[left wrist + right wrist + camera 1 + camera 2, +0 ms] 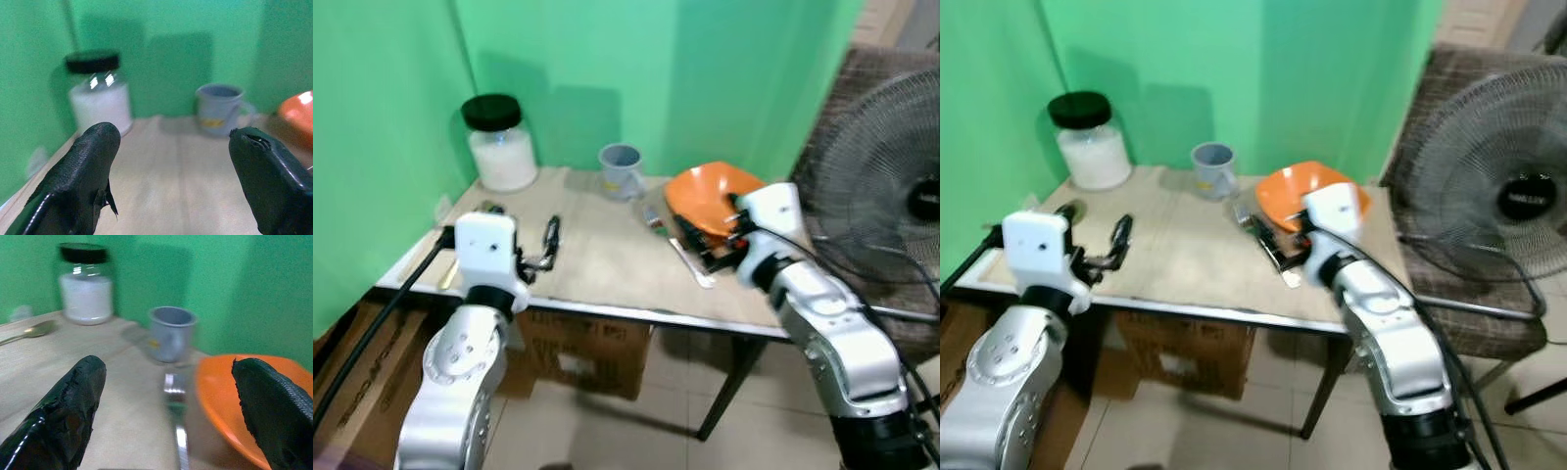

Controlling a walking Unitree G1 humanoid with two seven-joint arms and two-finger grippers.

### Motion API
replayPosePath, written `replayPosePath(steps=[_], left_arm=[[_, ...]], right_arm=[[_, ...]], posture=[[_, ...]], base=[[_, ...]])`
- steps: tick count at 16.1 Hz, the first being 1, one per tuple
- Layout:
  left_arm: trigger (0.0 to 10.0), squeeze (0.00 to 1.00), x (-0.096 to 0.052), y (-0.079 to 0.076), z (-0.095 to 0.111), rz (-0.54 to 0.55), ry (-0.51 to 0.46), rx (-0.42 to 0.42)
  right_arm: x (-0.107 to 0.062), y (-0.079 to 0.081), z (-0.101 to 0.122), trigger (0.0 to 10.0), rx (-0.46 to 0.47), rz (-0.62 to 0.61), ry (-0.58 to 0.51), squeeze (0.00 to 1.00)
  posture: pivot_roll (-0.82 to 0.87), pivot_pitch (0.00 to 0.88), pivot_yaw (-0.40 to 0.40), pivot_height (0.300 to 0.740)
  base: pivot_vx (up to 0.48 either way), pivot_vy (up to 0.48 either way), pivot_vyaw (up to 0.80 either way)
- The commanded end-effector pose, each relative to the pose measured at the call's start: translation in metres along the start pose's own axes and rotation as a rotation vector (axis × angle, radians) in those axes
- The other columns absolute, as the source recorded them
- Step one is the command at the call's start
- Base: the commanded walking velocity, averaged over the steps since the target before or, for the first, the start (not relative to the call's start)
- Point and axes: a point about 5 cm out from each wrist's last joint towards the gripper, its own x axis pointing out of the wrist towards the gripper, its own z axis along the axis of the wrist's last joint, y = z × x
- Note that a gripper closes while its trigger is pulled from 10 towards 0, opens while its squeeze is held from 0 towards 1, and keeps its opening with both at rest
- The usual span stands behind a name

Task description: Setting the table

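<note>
Right tool (168, 416) wide open, empty, held well above the table, near the fork (177, 426) beside the orange bowl (230, 401). Fork: stiff, slick metal, lying flat; best pinched mid-handle. Left tool (168, 181) open, empty, over bare desk (171, 186).

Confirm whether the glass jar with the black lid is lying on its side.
No, the glass jar with the black lid stands upright at the wooden table's back corner.

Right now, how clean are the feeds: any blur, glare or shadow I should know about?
Both eye views are softly blurred throughout. Left wrist view: jar carries small glare spots, cup and bowl soft. Right wrist view: fork smeared, bowl rim blurred; the jar and cup cast dark shadows on the green wall.
</note>
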Motion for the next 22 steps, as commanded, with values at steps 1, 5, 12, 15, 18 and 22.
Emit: replayPosePath(steps=[1, 5, 12, 15, 18, 22], left_arm=[[10.0, 0.00, -0.001, 0.001, 0.002, 0.005, -0.006, 0.015], [10.0, 0.00, -0.001, 0.004, 0.007, 0.009, -0.018, 0.026], [10.0, 0.00, -0.012, 0.003, -0.001, -0.005, 0.020, 0.026], [10.0, 0.47, -0.018, 0.004, -0.006, -0.031, 0.050, -0.028], [10.0, 1.00, -0.034, 0.009, -0.012, -0.114, 0.102, -0.009], [10.0, 1.00, -0.045, 0.008, -0.012, -0.299, 0.156, 0.064]], right_arm=[[-0.002, 0.001, 0.003, 10.0, -0.005, 0.010, -0.010, 1.00], [-0.003, 0.014, 0.000, 10.0, -0.007, 0.085, -0.008, 1.00], [-0.006, 0.028, -0.005, 10.0, -0.041, 0.268, 0.046, 1.00], [-0.008, 0.032, -0.007, 10.0, -0.018, 0.295, 0.068, 1.00], [-0.005, 0.040, -0.020, 10.0, 0.024, 0.302, 0.133, 1.00], [0.001, 0.046, -0.040, 10.0, 0.094, 0.270, 0.252, 1.00]], posture=[[0.09, 0.010, -0.006, 0.740], [0.10, 0.012, 0.003, 0.740], [0.11, 0.025, -0.020, 0.740], [0.12, 0.037, -0.031, 0.740], [0.14, 0.032, -0.014, 0.740], [0.17, 0.018, -0.034, 0.740]], base=[[0.000, 0.000, 0.00], [0.000, -0.309, 0.54], [0.000, -0.257, 0.41], [0.000, 0.000, 0.00], [0.000, 0.000, 0.00], [0.000, 0.000, 0.00]])
